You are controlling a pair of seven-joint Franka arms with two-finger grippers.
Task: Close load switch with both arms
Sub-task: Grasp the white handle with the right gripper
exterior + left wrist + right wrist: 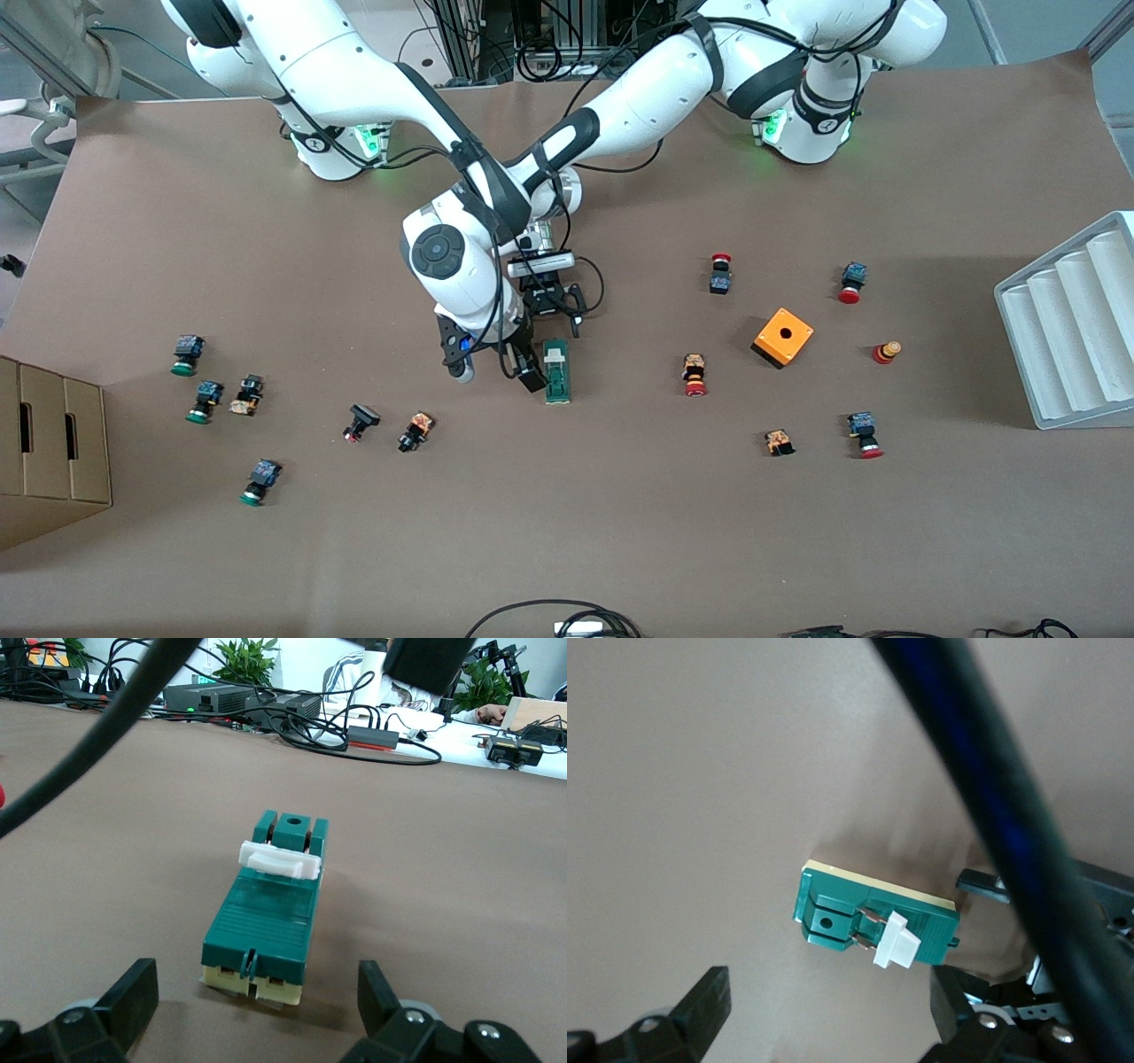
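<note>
The load switch [556, 372], a dark-green flat bar with a small white block, lies on the brown table at the middle. It also shows in the left wrist view [266, 912] and the right wrist view [877, 921]. My left gripper [555, 330] [257, 1014] is open and low at the switch's end that lies farther from the front camera, one finger to each side, not touching it. My right gripper [493, 368] [831, 997] is open and empty, beside the switch toward the right arm's end of the table, with both fingers well above the switch.
An orange box with a hole [783, 337] and several red-capped push buttons [695, 374] lie toward the left arm's end. Green-capped buttons [186, 354] lie toward the right arm's end. A white ribbed rack [1072, 328] and a cardboard box [49, 443] stand at the table's ends.
</note>
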